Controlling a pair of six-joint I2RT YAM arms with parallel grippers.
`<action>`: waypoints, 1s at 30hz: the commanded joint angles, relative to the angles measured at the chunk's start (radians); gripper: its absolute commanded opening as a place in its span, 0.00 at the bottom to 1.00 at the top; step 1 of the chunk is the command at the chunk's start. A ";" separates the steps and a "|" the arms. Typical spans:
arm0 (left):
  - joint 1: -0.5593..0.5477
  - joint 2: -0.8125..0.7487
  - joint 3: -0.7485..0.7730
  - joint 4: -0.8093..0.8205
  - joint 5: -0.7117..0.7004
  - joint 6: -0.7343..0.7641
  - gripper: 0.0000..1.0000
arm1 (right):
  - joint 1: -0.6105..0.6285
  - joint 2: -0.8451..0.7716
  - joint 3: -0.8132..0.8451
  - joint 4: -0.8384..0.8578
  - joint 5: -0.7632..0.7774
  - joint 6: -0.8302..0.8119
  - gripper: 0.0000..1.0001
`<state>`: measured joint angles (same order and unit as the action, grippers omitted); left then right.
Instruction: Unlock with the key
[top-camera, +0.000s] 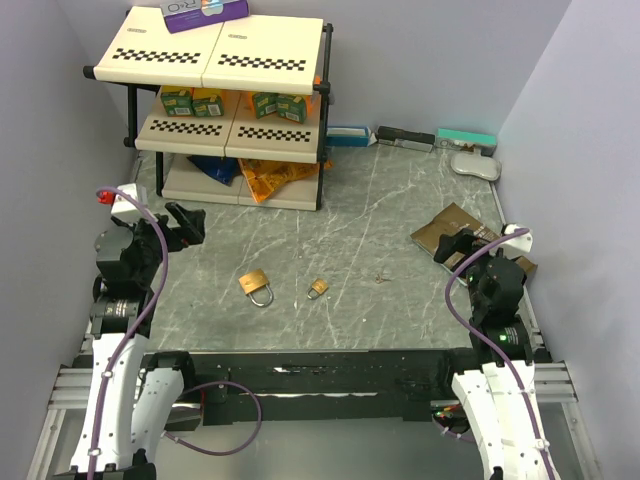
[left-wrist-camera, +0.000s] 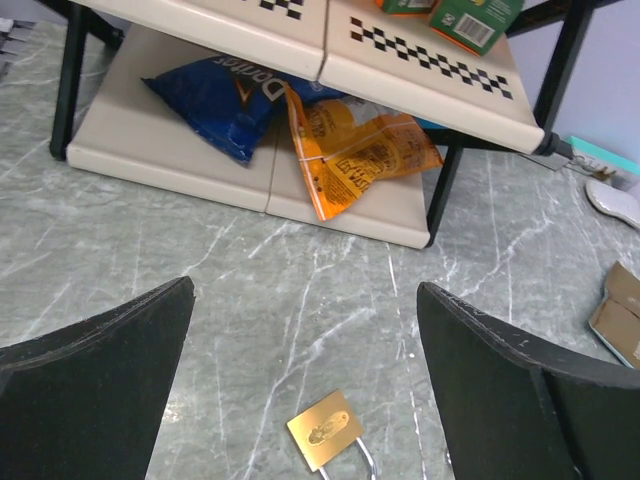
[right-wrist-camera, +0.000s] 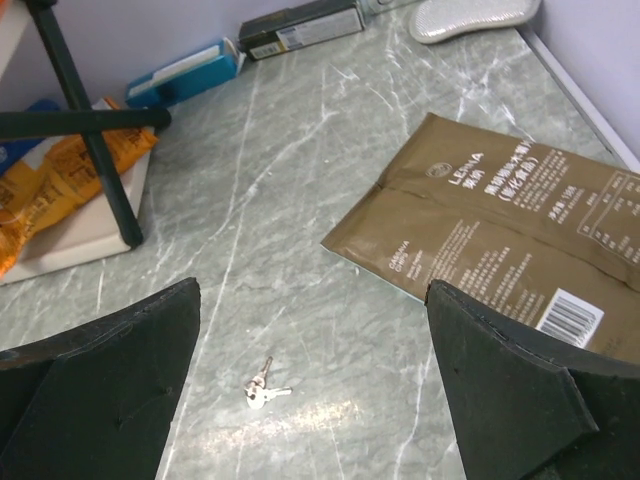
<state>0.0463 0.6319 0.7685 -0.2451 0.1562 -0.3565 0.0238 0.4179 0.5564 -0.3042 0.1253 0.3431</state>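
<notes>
Nothing is done yet: the key lies untouched on the bench, apart from the smaller brass padlock, while the left gripper and the right gripper hang wide open, empty.

Grey table, veined white like marble. Cream shelf with black-and-white checker strips along its edges. Blue bag beside an orange bag. Brass-gold padlock. Brown pouch. The key looks pale silver, perhaps; it's tiny.
</notes>
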 joint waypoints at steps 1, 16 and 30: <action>0.000 -0.003 0.014 0.033 -0.043 0.007 0.99 | 0.004 -0.013 0.051 -0.029 0.036 0.002 0.99; -0.124 0.035 -0.028 0.032 -0.021 0.045 0.99 | 0.054 0.151 0.083 -0.058 -0.191 -0.027 0.87; -0.240 0.057 -0.028 0.020 -0.035 0.051 0.99 | 0.531 0.648 0.157 -0.055 0.074 0.128 0.78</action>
<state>-0.1898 0.7055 0.7399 -0.2527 0.1291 -0.3153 0.5495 0.9806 0.6369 -0.3767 0.1223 0.4103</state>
